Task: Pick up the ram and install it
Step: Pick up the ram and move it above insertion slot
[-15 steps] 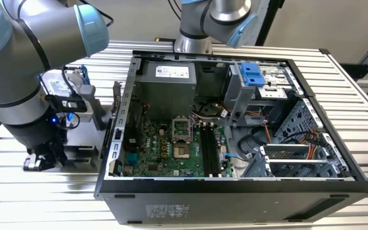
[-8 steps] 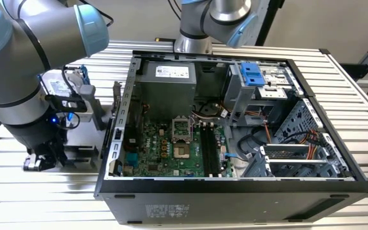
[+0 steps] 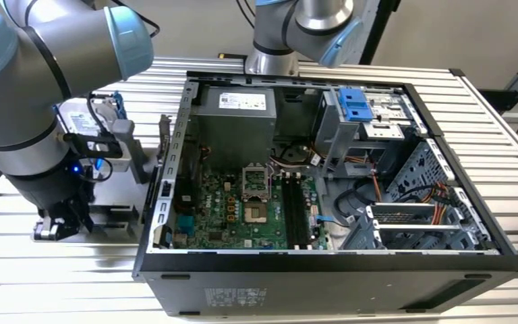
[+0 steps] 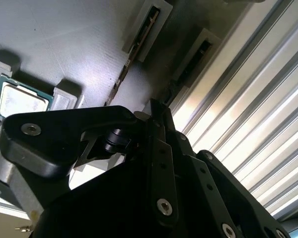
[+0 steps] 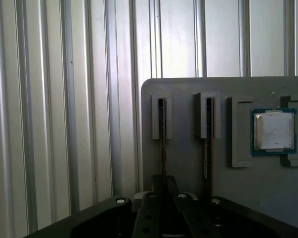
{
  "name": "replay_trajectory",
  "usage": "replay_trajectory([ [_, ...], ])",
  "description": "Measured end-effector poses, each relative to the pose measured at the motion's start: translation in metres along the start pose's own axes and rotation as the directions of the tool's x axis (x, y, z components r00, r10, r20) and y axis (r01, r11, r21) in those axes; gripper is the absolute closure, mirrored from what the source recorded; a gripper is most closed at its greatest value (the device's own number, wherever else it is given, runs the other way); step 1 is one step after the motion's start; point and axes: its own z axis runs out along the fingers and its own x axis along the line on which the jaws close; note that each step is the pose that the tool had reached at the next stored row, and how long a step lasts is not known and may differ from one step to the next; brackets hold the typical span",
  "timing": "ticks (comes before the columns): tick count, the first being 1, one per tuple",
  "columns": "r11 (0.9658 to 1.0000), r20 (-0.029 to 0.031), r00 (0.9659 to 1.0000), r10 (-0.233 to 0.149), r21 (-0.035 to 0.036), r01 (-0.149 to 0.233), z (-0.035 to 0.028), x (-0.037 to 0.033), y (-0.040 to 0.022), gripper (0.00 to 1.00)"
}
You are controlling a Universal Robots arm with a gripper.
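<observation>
The ram (image 5: 162, 148) is a thin dark stick standing on edge in a slotted holder on the grey fixture plate (image 5: 185, 163); the second wrist view shows it as a narrow strip (image 4: 121, 77). My gripper (image 5: 164, 184) is down on the near end of this stick, its fingers drawn close together around it, and the second wrist view has the gripper (image 4: 156, 111) just beside the plate's edge. In the exterior view the gripper (image 3: 61, 228) hangs low over the plate, at the exterior view's left of the open computer case (image 3: 331, 260).
A second stick (image 5: 207, 148) stands in the neighbouring holder, with a square silver CPU chip (image 5: 274, 130) beyond it. Inside the case, the motherboard's long black memory slots (image 3: 299, 209) lie open. A hard drive with blue rails (image 3: 92, 125) stands behind my arm. A ribbed metal table lies all around.
</observation>
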Motion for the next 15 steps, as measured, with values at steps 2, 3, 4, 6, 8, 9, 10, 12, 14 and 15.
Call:
replay_trajectory([
  [2,1.0000,0.0000,1.0000,0.000,0.0000,0.000,0.0000,0.0000,0.0000,1.00],
  [3,1.0000,0.0000,1.0000,0.000,0.0000,0.000,0.0000,0.0000,0.0000,1.00],
  [4,1.0000,0.0000,1.0000,0.000,0.0000,0.000,0.0000,0.0000,0.0000,1.00],
  [6,1.0000,0.0000,1.0000,0.000,0.0000,0.000,0.0000,-0.0001,0.0000,1.00],
  [8,1.0000,0.0000,1.0000,0.000,0.0000,0.000,0.0000,-0.0001,0.0000,1.00],
  [9,1.0000,0.0000,1.0000,0.000,0.0000,0.000,0.0000,-0.0001,0.0000,1.00],
  [10,1.0000,0.0000,1.0000,0.000,-0.0001,0.000,-0.0001,-0.0001,0.0000,1.00],
  [12,1.0000,-0.0002,1.0000,0.000,-0.0002,0.000,-0.0012,-0.0001,0.0000,1.00],
  [14,1.0000,0.0000,1.0000,0.000,0.0000,0.000,-0.0032,-0.0001,0.0001,1.00],
  [15,1.0000,0.0000,1.0000,0.000,-0.0001,0.000,-0.0046,-0.0001,0.0002,1.00],
])
